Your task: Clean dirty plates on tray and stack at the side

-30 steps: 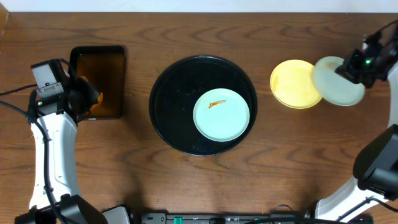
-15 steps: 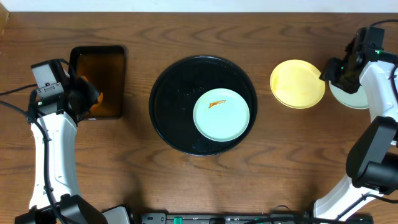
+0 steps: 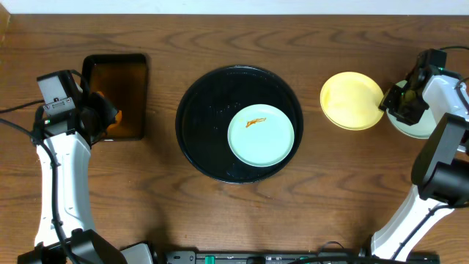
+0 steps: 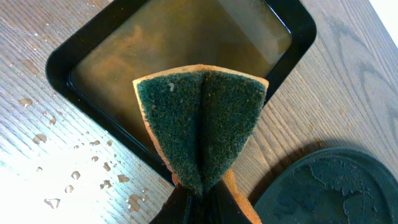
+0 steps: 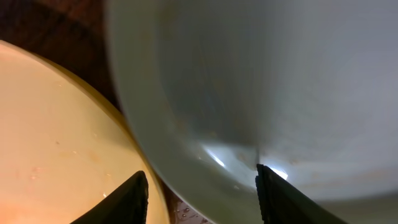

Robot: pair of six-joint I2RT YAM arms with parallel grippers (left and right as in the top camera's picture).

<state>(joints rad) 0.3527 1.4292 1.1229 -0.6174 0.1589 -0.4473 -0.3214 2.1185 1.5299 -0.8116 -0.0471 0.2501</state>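
Looking down from overhead, one mint-blue plate [image 3: 260, 136] is seen sitting inside the round black tray [image 3: 201, 110], toward its right half, with an orange-red smear [image 3: 256, 122] near its top. The other two plates are parked off the tray on the right of the wooden table [image 3: 220, 213]: the pale yellow plate [image 3: 350, 100] and, just beside it to the right, a second mint-blue plate [image 3: 412, 129], partly hidden by the right gripper [image 3: 401, 103]. They're laid side by side, not stacked; whether the rims touch can't be told.

In the right wrist view, that gripper's fingers [image 5: 127, 202] are shown spread apart over the mint plate's rim, nothing clamped, with the yellow plate's edge close by at lower left.

Over on the left, the left gripper [image 4: 199, 202] is squeezed tight on a sponge [image 4: 202, 124], folded so the dark green scrub side faces out. It's held above the near edge of the rectangular black tray [image 4: 57, 65] filled with brownish liquid. Water droplets [image 4: 104, 183] are scattered on the table beside that tray.
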